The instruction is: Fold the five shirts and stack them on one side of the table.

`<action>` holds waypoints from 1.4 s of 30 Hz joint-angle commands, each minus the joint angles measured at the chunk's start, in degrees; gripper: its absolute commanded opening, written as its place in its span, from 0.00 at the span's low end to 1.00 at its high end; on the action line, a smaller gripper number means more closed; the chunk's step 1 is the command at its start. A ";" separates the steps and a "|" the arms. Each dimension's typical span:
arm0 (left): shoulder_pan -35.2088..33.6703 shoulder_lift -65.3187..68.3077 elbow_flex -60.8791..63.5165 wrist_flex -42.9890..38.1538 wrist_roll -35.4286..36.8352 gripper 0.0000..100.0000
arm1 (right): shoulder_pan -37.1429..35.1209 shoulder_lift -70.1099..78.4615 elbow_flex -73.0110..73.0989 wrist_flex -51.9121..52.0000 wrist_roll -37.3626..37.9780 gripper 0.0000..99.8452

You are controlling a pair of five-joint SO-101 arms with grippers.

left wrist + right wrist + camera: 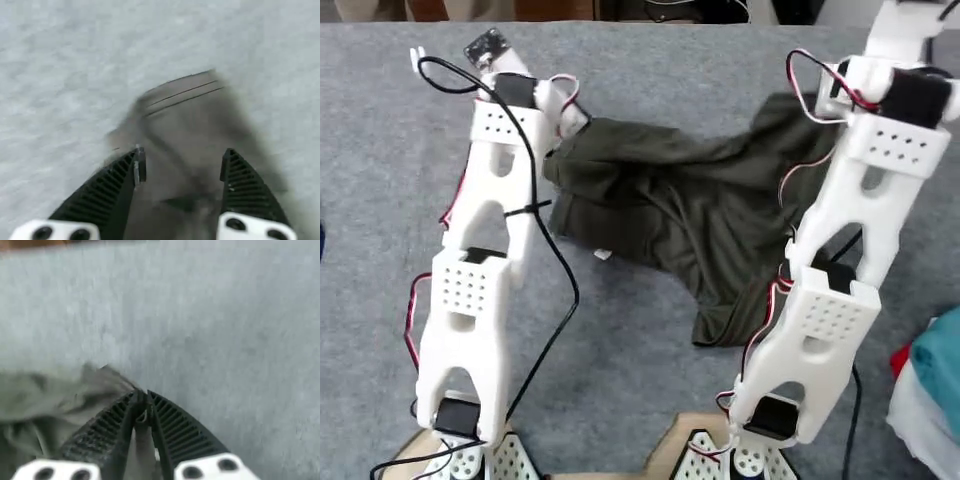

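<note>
Shirt point(690, 215) edge in right pincer point(143, 405), felt point(225, 315) beyond

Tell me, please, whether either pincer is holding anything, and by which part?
The right pincer is shut on the dark shirt, pinching a fold at its edge. The left pincer stands open over it, gripping nothing.

**Left arm** point(480, 290), **right arm** point(840, 300): white printed link shells, each with a panel of small round holes. Black servo motors point(915, 98) sit at the joints.

**Wiring:** thin red, white and black leads point(791, 80) loop at the joints. One thicker black cable point(576, 290) runs along the left arm.

**Left gripper** point(180, 165), **right gripper** point(142, 400): black, ribbed, tapering jaws on white mounts with dark round screw holes.
</note>
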 commanded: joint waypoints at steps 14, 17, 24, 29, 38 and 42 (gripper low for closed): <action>2.73 16.75 -3.16 -32.79 1.93 0.24 | -1.71 -7.87 21.58 -3.96 1.49 0.01; 2.73 19.56 -3.16 -34.37 -2.02 0.21 | -2.95 -7.87 21.58 -3.96 1.49 0.01; 2.99 19.21 -6.68 -19.60 -8.70 0.11 | -4.26 -7.87 21.23 -4.13 1.49 0.01; 2.55 19.65 -15.30 -4.22 -8.70 0.02 | -4.26 -7.96 21.23 -4.84 1.49 0.01; 6.24 18.77 -33.41 15.12 -9.05 0.02 | -6.11 -8.04 21.32 -4.31 5.89 0.01; 6.15 16.22 -32.70 18.11 -9.05 0.02 | -6.02 -8.22 21.23 -3.43 8.53 0.01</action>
